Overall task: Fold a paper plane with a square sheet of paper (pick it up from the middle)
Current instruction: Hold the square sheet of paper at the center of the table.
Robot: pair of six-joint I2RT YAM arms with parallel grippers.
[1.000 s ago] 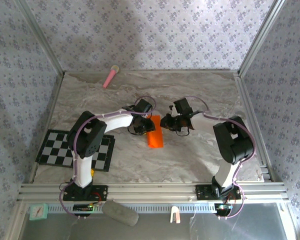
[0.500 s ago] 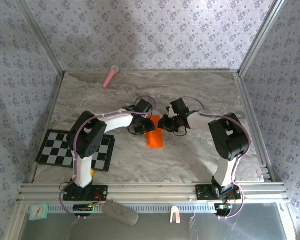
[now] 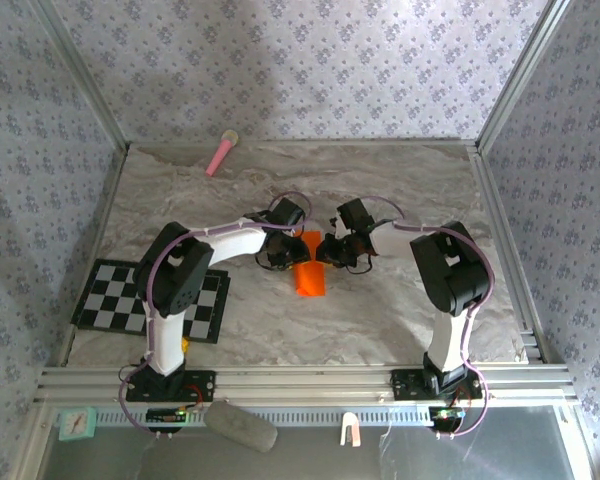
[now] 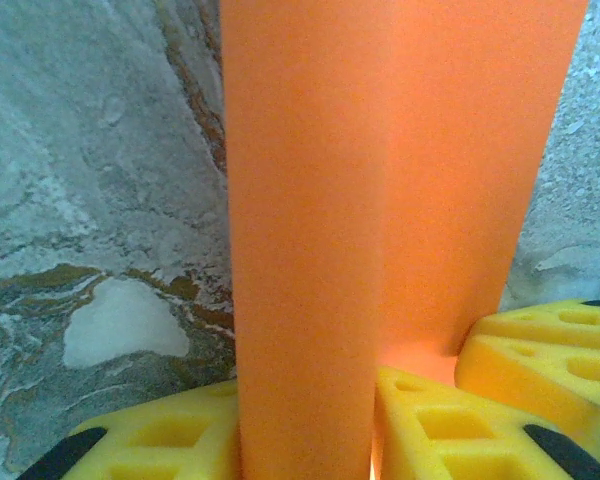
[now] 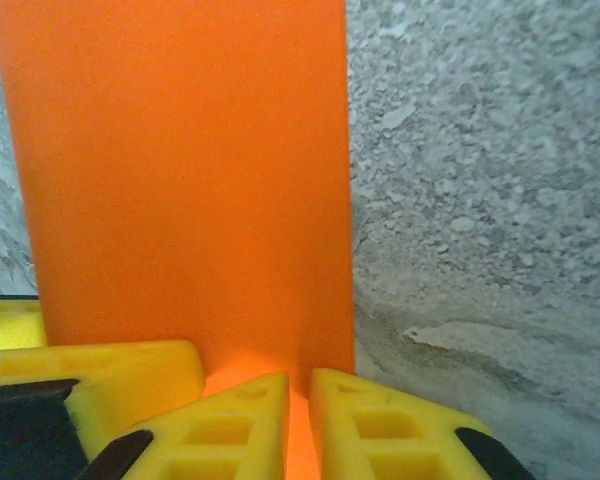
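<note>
Top external view: the square sheet of paper (image 3: 310, 272), bright orange and folded into a long narrow shape, lies in the middle of the grey table (image 3: 410, 190). The left gripper (image 3: 284, 256) and the right gripper (image 3: 329, 250) sit on either side of its middle. Right wrist view: the two yellow fingers (image 5: 230, 425) are almost together, pinching the paper's near edge. Left wrist view: the fingers (image 4: 160, 450) stand a bit apart with the paper filling the gap. I cannot tell if they squeeze it.
</note>
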